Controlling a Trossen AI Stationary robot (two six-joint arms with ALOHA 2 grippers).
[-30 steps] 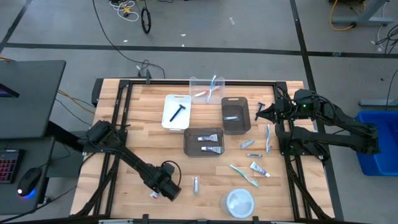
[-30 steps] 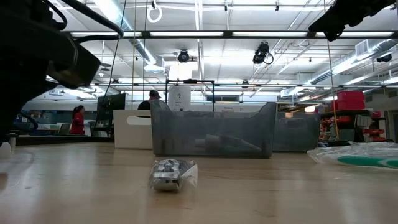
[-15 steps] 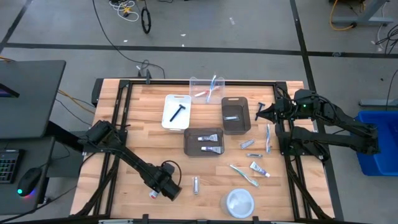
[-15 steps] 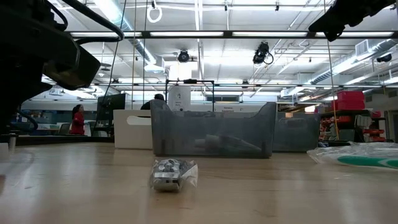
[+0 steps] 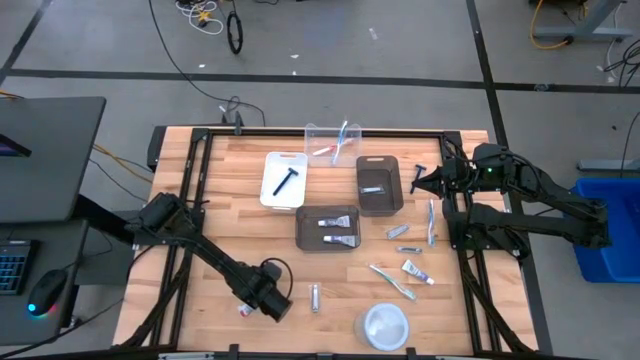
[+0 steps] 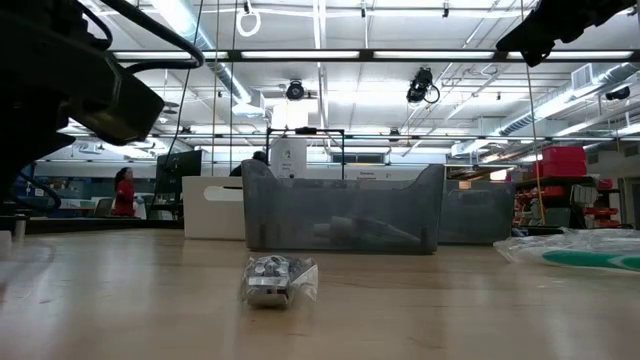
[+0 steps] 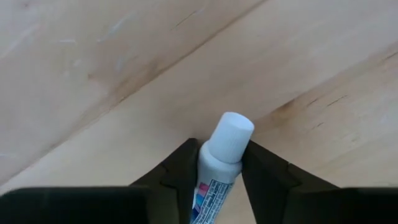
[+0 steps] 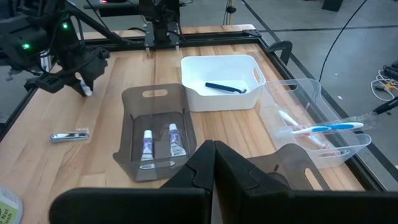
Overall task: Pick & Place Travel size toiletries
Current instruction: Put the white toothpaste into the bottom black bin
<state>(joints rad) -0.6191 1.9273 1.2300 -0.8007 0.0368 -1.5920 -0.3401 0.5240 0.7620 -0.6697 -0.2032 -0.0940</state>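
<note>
A small white toothpaste tube (image 7: 219, 163) with blue and red print lies on the wooden table near its front left. My left gripper (image 7: 218, 154) points down over it and is shut on it; in the high view the gripper (image 5: 262, 300) covers most of the tube (image 5: 243, 311). My right gripper (image 8: 214, 167) is shut and empty, held high over the table's far right (image 5: 418, 181). A small silvery nail clipper (image 5: 315, 297) lies flat on the table just right of my left gripper, close in the low view (image 6: 278, 280). My left gripper pinches the toothpaste tube between its two fingers, on the tube's shoulder just below the white cap (image 7: 229, 134). The fingers (image 7: 184, 167) come from above, pointing down, and lie across the tube. The tube lies flat on the table, with its cap sticking out past the fingertips.
A round white dish (image 5: 385, 325) sits at the front. A dark grey bin (image 5: 328, 228) holds two toothpaste tubes, with another dark bin (image 5: 379, 185) behind it. A white bin (image 5: 284, 179) holds a black razor, and a clear bin (image 5: 333, 142) holds toothbrushes. Loose toiletries (image 5: 410, 255) lie at right.
</note>
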